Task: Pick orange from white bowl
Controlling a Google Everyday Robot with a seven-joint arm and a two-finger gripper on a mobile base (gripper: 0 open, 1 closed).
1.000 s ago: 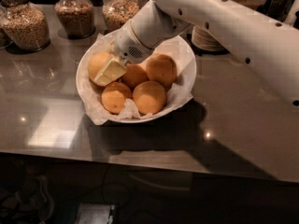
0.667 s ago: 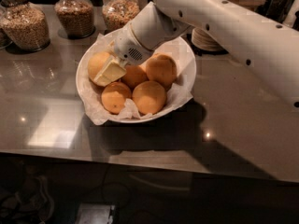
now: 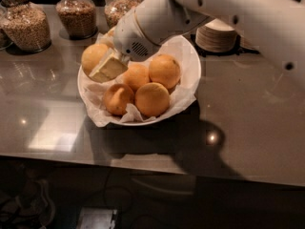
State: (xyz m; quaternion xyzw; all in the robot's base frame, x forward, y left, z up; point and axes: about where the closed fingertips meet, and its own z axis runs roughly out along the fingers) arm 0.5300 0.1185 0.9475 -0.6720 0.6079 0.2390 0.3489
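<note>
The white bowl (image 3: pixel 190 75) lined with crumpled white paper stands on the grey counter and holds several oranges. My gripper (image 3: pixel 107 66) reaches in from the upper right and sits at the bowl's left side. It is shut on the orange (image 3: pixel 91 55), the yellowish one at the far left, and one pale finger (image 3: pixel 110 67) lies across its right face. The other finger is hidden behind the fruit. Three deeper-orange oranges (image 3: pixel 164 70) (image 3: pixel 151 99) (image 3: pixel 117 98) and one more (image 3: pixel 136 76) lie beside it in the bowl.
Three glass jars of grain (image 3: pixel 28 25) (image 3: pixel 76 15) (image 3: pixel 119 6) stand along the back left. A stack of small white bowls (image 3: pixel 221 35) sits behind the bowl at the right. The white arm (image 3: pixel 228 8) crosses the top right. The counter's front edge (image 3: pixel 143 161) runs below.
The gripper and the yellowish orange have shifted slightly up and to the left. The bowl and the other oranges have not moved.
</note>
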